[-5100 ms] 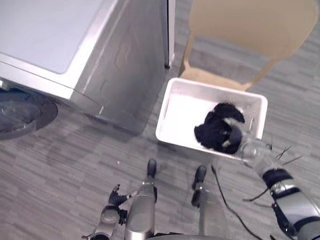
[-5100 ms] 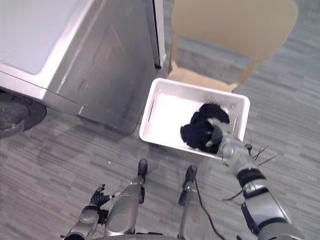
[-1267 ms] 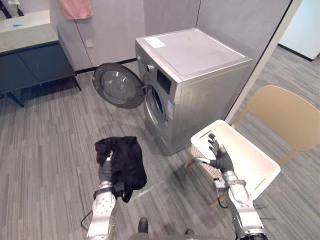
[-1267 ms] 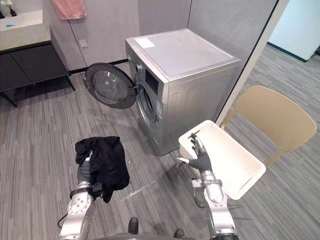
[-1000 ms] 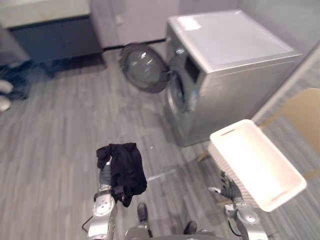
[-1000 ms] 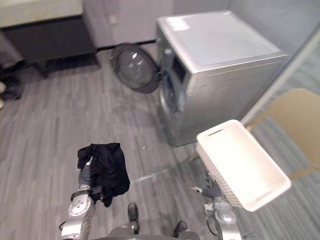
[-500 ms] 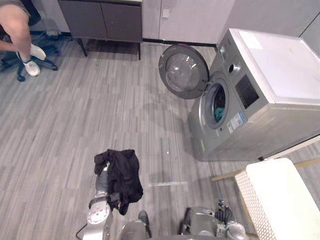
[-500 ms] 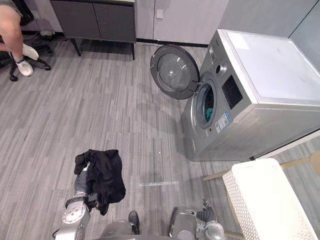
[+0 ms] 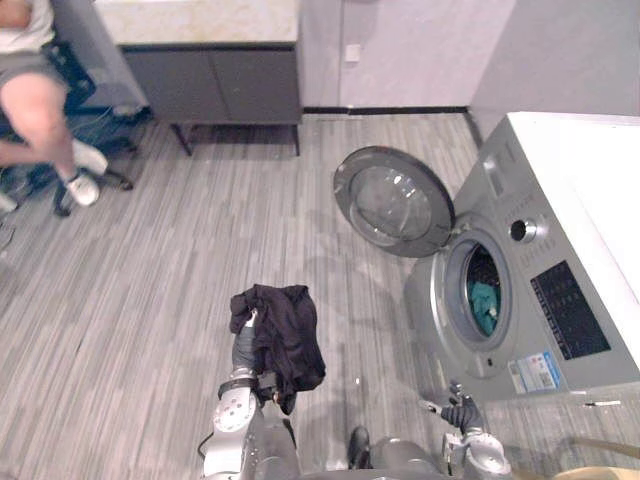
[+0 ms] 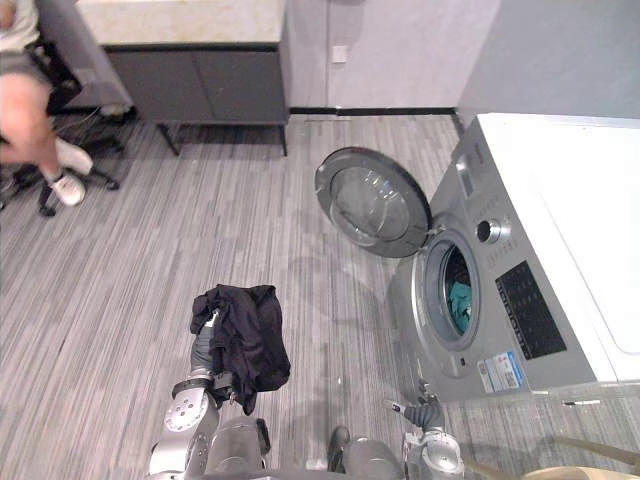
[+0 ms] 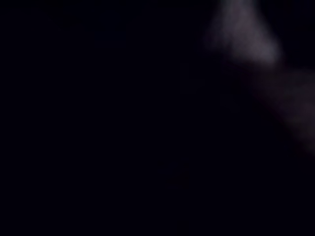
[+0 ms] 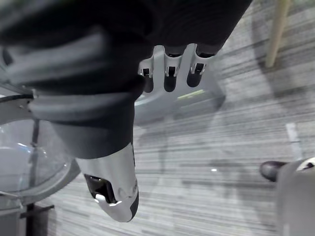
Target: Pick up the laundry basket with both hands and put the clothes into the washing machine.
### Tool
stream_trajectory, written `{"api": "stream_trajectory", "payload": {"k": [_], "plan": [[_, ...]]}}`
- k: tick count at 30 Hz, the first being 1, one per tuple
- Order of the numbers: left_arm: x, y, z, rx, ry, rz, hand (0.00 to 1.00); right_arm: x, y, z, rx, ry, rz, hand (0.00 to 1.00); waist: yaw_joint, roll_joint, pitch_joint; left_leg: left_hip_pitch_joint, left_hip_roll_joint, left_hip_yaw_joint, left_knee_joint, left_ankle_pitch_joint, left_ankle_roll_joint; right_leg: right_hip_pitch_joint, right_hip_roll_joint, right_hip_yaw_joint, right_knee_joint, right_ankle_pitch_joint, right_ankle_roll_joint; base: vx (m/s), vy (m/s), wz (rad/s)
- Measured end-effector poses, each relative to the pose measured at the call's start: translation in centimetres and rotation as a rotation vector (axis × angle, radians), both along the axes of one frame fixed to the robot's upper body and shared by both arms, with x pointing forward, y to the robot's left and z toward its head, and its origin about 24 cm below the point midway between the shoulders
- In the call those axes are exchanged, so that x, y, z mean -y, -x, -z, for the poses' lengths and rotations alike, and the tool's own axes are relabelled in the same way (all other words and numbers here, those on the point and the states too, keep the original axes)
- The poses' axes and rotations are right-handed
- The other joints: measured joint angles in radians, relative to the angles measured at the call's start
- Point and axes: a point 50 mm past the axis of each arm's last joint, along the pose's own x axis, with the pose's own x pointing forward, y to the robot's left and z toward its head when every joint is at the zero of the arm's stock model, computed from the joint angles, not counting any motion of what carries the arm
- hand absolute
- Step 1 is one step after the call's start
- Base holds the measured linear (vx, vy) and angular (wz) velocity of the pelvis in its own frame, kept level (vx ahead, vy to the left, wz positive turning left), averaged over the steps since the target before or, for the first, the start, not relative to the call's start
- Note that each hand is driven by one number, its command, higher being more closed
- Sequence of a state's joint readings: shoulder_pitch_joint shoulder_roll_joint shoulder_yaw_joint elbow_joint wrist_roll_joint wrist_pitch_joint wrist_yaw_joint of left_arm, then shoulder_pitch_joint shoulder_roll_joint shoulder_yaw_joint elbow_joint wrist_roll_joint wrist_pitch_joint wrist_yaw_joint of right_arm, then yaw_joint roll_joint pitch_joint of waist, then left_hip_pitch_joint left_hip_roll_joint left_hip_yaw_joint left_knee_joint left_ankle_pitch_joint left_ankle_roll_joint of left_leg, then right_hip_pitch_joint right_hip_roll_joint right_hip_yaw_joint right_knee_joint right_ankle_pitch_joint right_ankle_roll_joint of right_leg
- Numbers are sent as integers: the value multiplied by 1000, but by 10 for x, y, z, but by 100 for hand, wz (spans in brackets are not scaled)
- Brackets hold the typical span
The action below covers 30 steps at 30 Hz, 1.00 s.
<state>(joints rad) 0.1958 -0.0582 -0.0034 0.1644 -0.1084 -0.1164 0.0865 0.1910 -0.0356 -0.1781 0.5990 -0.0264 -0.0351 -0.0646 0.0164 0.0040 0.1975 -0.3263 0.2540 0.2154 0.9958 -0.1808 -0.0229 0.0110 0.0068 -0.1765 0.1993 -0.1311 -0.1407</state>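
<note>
Far out beyond the left hand's outer side, a person [image 9: 40, 110] sits by a dark cabinet [image 9: 215, 85], well apart from the work. The left hand [image 9: 244, 350] is raised in front of the robot with a black garment [image 9: 288, 335] draped over and around it. The cloth hides the grasp from the head cameras and from that hand's own wrist camera, so I cannot tell whether it grips the garment or merely carries it. Ahead of that hand and off to its right, the washing machine [image 9: 565, 330] has its round door [image 9: 392, 203] swung wide open. Further right is the drum opening [image 9: 482, 295], with a teal cloth [image 9: 485, 305] already lying inside. The right hand [image 9: 462, 412] hangs low near the machine's lower front, its fingers [image 12: 170, 78] straight and relaxed, with nothing in them. I judge the step in hand to be carrying the garment to the machine. The next move calls for bringing the left hand forward and rightward past the door's edge to the level of the opening. The garment should then be pushed well into the drum, so that none hangs over the rim, and let go there.
</note>
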Motion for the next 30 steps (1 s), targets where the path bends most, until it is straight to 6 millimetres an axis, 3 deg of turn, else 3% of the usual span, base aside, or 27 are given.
{"api": "stream_trajectory", "payload": {"k": [1,4,5,6,7,8,10,13,14,15,16,17,19,20,21,22,23,24,25,26,27,29,30], "plan": [[0,0,0,0,0,2,100,0,0,0,1,0,-1,0,2,-2,1,-5,-5,-3,-27,-5,6,6,-3,12,-4,0,1,427,165,-107],[0,0,-1,6,-1,2,100,-4,-7,-3,23,-5,-5,0,24,-8,5,-26,-99,-165,-393,-22,-5,54,-45,136,-6,-41,67,372,257,-119],[0,1,-1,6,-2,-2,100,-4,-8,-5,31,5,-8,0,31,2,-1,-7,-123,-284,-557,20,-50,56,-47,188,24,-80,123,381,382,-153],[2,5,1,-6,7,-7,100,-4,-7,-5,32,15,-16,0,30,33,-18,12,-110,-371,-653,115,-77,49,-29,234,59,-133,160,375,422,-159],[2,8,3,-15,4,-8,100,-2,-6,-5,27,21,-17,0,30,52,-28,9,-97,-397,-641,156,-140,49,-15,263,78,-167,179,323,459,-141],[-8,8,7,-41,-35,-5,100,-17,-2,2,-1,-28,-7,0,22,-13,-37,2,-117,-330,-540,66,-104,34,-53,322,123,-200,197,265,424,-123],[-12,13,8,-52,-48,-13,100,-28,9,8,-29,-63,-2,0,24,-59,-61,20,-112,-222,-490,-7,-75,5,-90,393,144,-181,228,262,395,-132],[-17,18,10,-65,-57,-27,100,-34,5,7,-22,-71,-32,0,29,-79,-74,116,-71,-34,-529,-50,-46,-67,-127,350,205,-111,282,175,297,-189],[-22,19,10,-66,-73,-35,100,-38,-1,6,-13,-78,-49,0,26,-78,-74,173,-53,69,-578,-51,-44,-124,-154,225,245,-93,300,97,211,-181],[-24,19,10,-66,-79,-40,100,-39,-3,7,-15,-78,-53,0,25,-76,-75,194,-50,104,-598,-50,-44,-143,-171,157,251,-88,288,76,159,-206],[-29,19,9,-64,-84,-61,100,-40,-8,9,-27,-75,-70,0,23,-74,-75,240,-45,193,-647,-48,-47,-170,-204,-41,246,-68,243,87,129,-199],[-36,21,10,-70,-86,-96,100,-40,-10,13,-52,-70,-84,0,22,-67,-80,273,-43,260,-685,-47,-50,-192,-204,-189,218,-52,206,93,111,-190],[-46,18,10,-70,-99,-122,100,-37,-12,15,-70,-59,-93,0,7,-56,-78,279,-40,310,-705,-43,-54,-230,-176,-267,167,-53,190,134,19,-113],[-51,16,15,-92,-97,-140,100,-31,-12,16,-87,-40,-99,0,-8,-39,-71,280,-30,311,-700,-41,-55,-248,-138,-265,124,-24,140,270,-81,-111],[-58,16,22,-131,-109,-168,100,-22,-5,20,-118,-20,-93,0,-2,-24,-81,287,-23,291,-696,-42,-56,-235,-106,-229,89,3,128,303,-92,-99],[-59,16,22,-133,-107,-176,100,-20,-6,19,-119,-14,-93,0,-2,-18,-78,293,-21,287,-687,-41,-56,-235,-100,-217,92,1,127,293,-123,-92],[-60,21,25,-151,-97,-194,100,-13,-7,18,-116,2,-91,0,-10,5,-67,309,-5,267,-638,-41,-57,-206,-89,-203,96,-10,127,300,-117,-50],[-55,22,25,-148,-74,-199,100,-4,3,20,-141,17,-70,0,-9,26,-56,313,34,237,-492,-30,-57,-141,-78,-202,98,-29,128,294,-127,-33],[-53,22,25,-144,-67,-201,100,-1,6,20,-148,22,-61,0,-7,30,-55,301,52,219,-411,-14,-36,-114,-74,-203,98,-40,126,279,-120,-34],[-49,24,22,-131,-55,-203,100,1,14,20,-152,29,-54,0,-1,34,-50,243,102,160,-196,73,17,-48,-64,-196,94,-62,114,248,-60,-48],[-47,24,22,-128,-56,-191,100,0,11,17,-126,24,-45,0,9,33,-46,160,133,90,-6,127,27,-4,-59,-171,87,-90,111,285,1,-51],[-41,22,22,-126,-55,-160,100,4,6,14,-98,26,-12,0,14,42,-46,38,125,17,118,52,-2,19,-64,-140,86,-110,124,260,124,-60],[-38,19,21,-120,-55,-148,100,3,2,12,-84,21,-7,0,28,23,-42,-4,84,14,59,0,-5,20,-90,-107,87,-117,137,165,110,-65]]}}
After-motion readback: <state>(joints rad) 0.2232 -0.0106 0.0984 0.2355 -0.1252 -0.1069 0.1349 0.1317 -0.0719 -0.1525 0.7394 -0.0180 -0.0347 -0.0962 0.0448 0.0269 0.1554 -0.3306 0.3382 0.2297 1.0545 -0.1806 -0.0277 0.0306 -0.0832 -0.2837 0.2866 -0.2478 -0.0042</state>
